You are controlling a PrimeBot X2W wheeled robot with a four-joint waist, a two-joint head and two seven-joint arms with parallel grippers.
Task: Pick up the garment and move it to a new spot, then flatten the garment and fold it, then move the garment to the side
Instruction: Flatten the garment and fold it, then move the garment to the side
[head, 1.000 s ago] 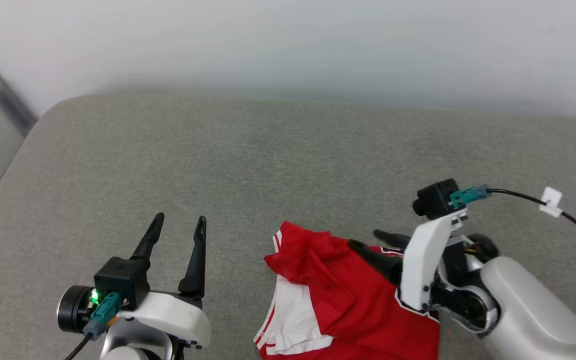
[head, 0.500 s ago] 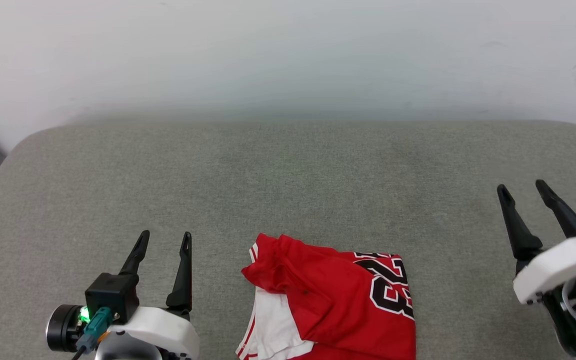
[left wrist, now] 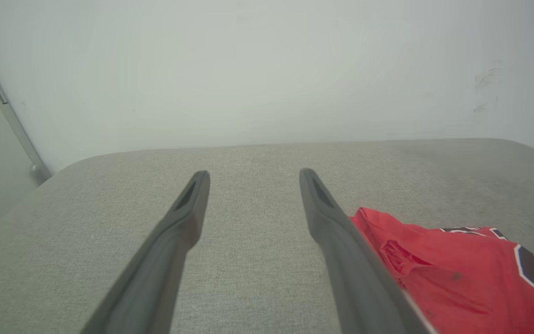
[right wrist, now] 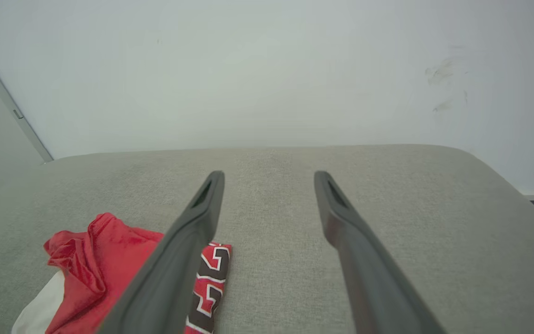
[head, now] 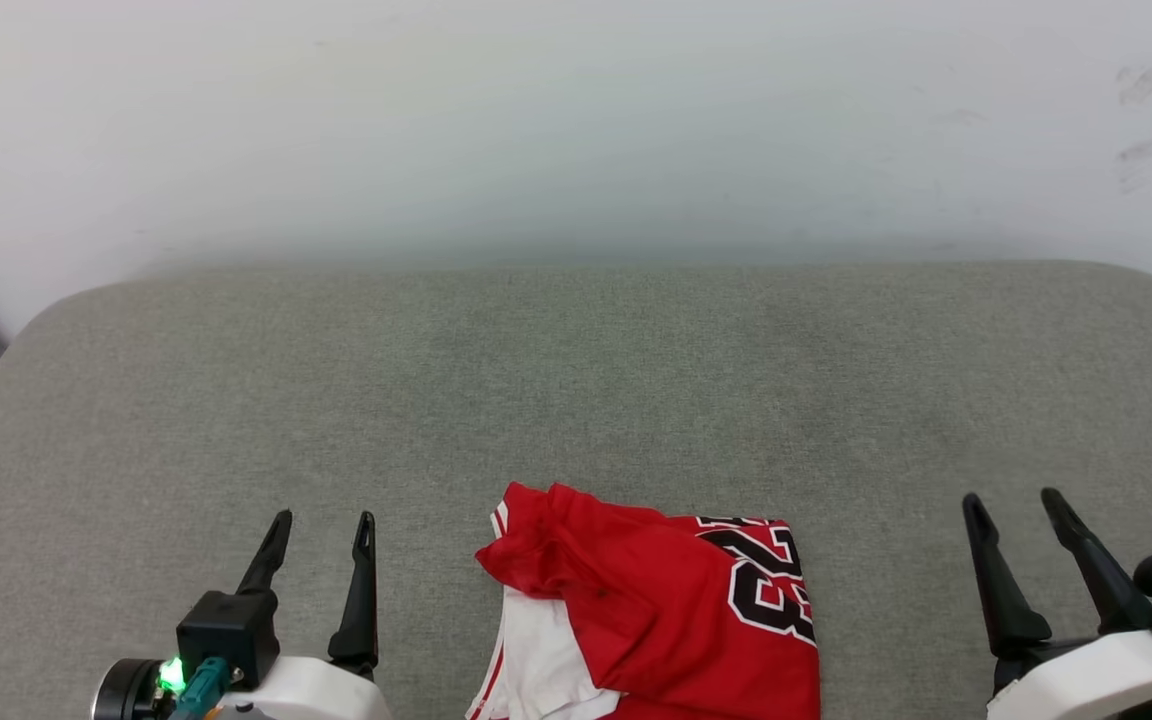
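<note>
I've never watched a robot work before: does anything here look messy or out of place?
The folded garment looks slightly untidy: it is bunched up at its far left corner, and some white fabric pokes out underneath. Nothing else stands out.

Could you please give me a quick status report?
Left gripper open, empty, left of garment. Right gripper open, empty, to its right. Garment roughly folded on grey cushion. Nothing in the way.

Bright, soft, even light, barely any shadows; plain white wall (head: 576, 120) past the left gripper (head: 324, 516) looks hazy, kinda washed out.
</note>
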